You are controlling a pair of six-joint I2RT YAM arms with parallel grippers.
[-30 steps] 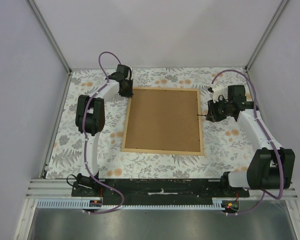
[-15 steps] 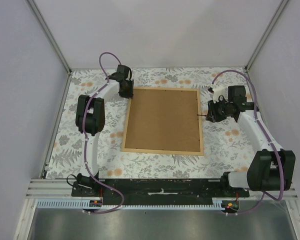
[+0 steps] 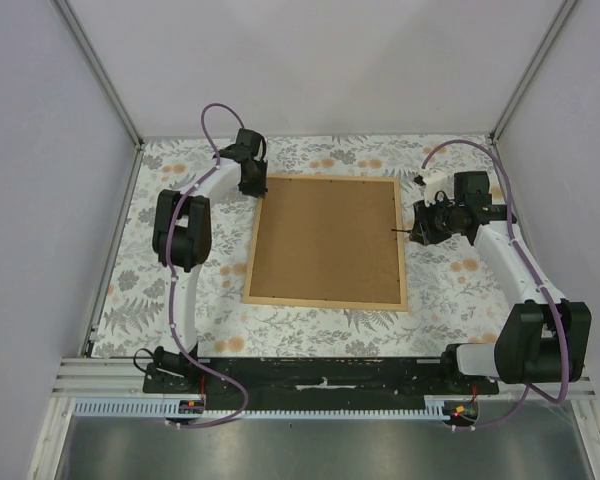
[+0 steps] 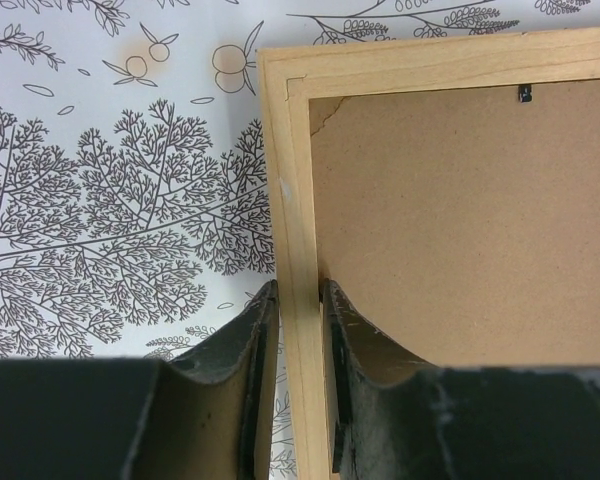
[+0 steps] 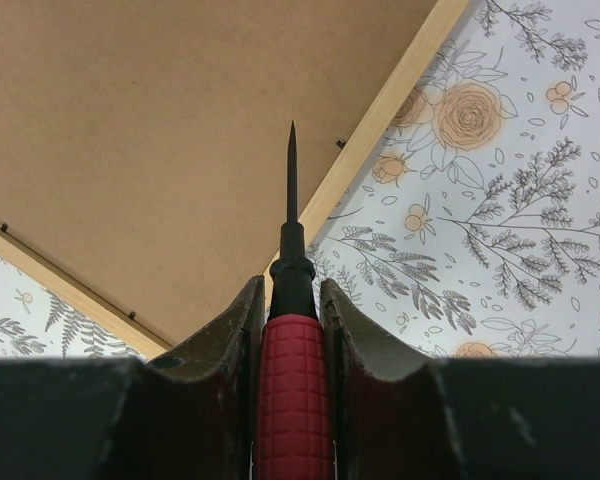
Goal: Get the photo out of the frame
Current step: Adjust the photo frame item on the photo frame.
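The frame (image 3: 326,242) lies back side up on the floral cloth, its brown board facing me; the photo is hidden under it. At the frame's far-left corner my left gripper (image 3: 252,184) is shut on the left wooden strip (image 4: 285,200), one finger outside and one over the board, as the left wrist view (image 4: 300,292) shows. My right gripper (image 3: 421,228) is shut on a red-handled screwdriver (image 5: 292,390). Its black tip (image 5: 292,150) points at the frame's right strip.
Small black retaining clips sit along the inside of the frame, one at the far strip (image 4: 524,93) and one by the right strip (image 5: 340,144). The floral tablecloth (image 3: 460,285) surrounds the frame. Grey walls enclose three sides.
The left arm has shifted very slightly, its gripper staying on the frame's far-left corner. The frame has not moved, and the right arm with the screwdriver has shifted slightly to the left.
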